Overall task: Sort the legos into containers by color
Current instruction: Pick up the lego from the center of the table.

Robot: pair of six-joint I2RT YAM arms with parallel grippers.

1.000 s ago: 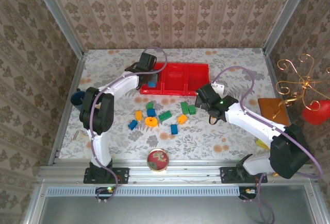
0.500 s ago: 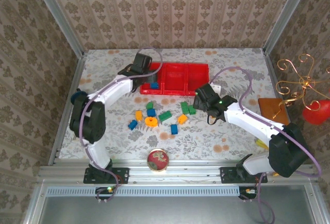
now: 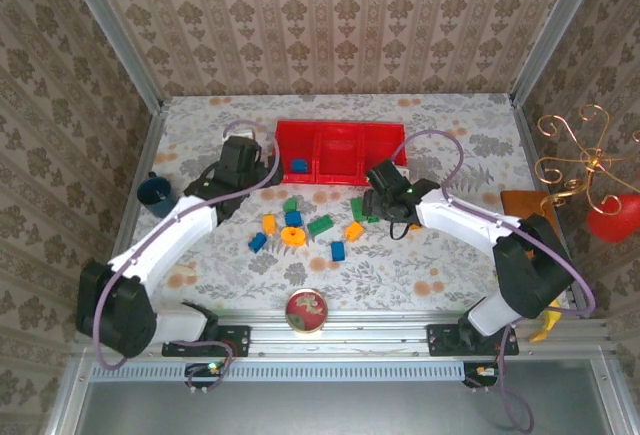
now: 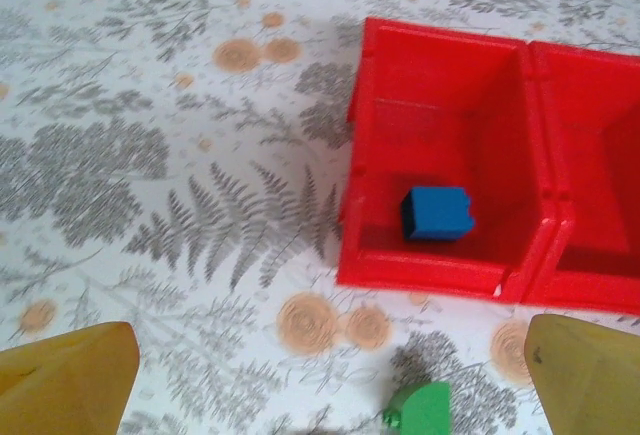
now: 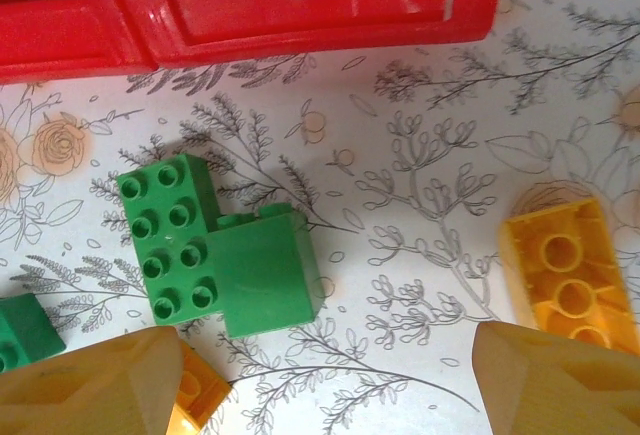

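Top external view: one block sorted, the rest waiting on the bench

Seen from above, the red tray (image 3: 345,133) sits at the far side of the flowered bench (image 3: 440,275). A single blue block (image 3: 298,166) lies in its left compartment, and the other two compartments look bare. About ten loose legos (image 3: 320,224) in blue, green and orange, among them an orange ring (image 3: 293,237), are scattered on the bench in front of the tray. The sorting looks barely begun.

The left pincer (image 4: 325,380) hangs just left of the tray, fingers wide apart and holding nothing. The right pincer (image 5: 325,385) hovers low over a pair of green blocks (image 5: 215,255) near the tray's right end, with its fingers apart and nothing between them.

The left wrist view adds that the blue block rests close to its compartment's near wall. The right wrist view shows the two green blocks touching, one with its studs up, and an orange block (image 5: 565,275) just beside the right finger.
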